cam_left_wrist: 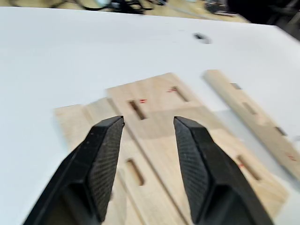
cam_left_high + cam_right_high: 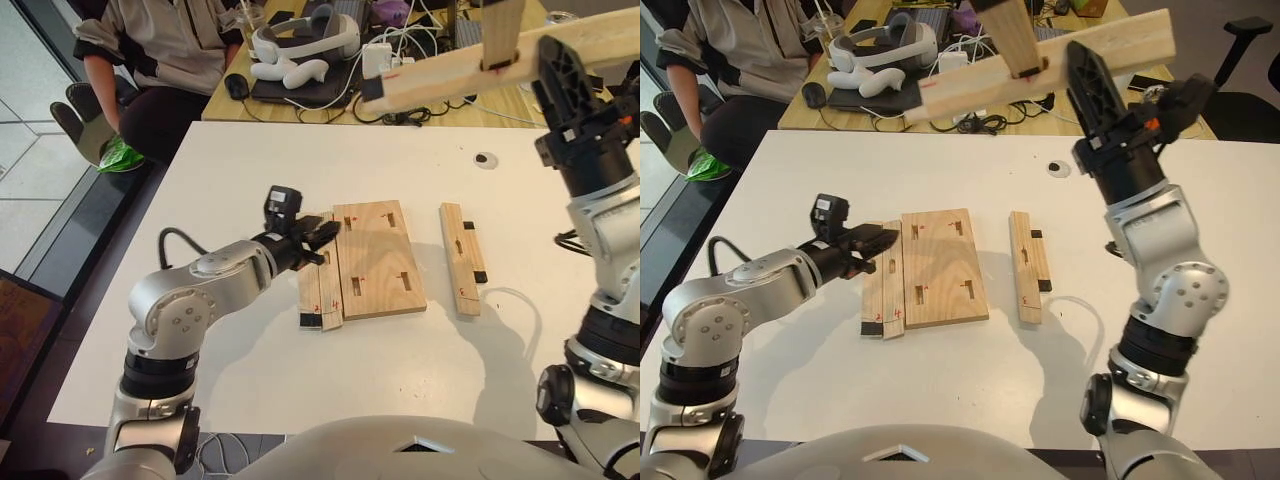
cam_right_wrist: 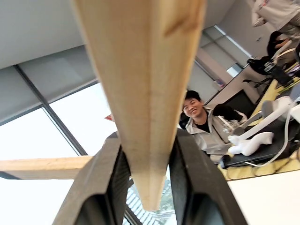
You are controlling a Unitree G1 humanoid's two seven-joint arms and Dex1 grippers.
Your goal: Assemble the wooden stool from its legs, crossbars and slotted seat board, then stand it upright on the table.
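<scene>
With left gripper [image 2: 325, 238] open at board's [image 2: 380, 265] nine o'clock, centre over one leg [image 2: 330, 295], lower squarely, then close. With right gripper [image 3: 147, 173] clamped on raised frame [image 2: 970, 90], hold level.

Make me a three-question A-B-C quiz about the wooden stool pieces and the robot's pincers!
1. Where is the seat board? A) flat on the white table B) on the floor C) standing on legs
2. How many slots are cut in it? A) two B) four C) six
3. How is the left pincer? A) open B) shut on a leg C) shut on a cable
Answers: 1 A, it lies flat on the tabletop; 2 B, four dark slots show; 3 A, it is partly open, gripping nothing.
</scene>
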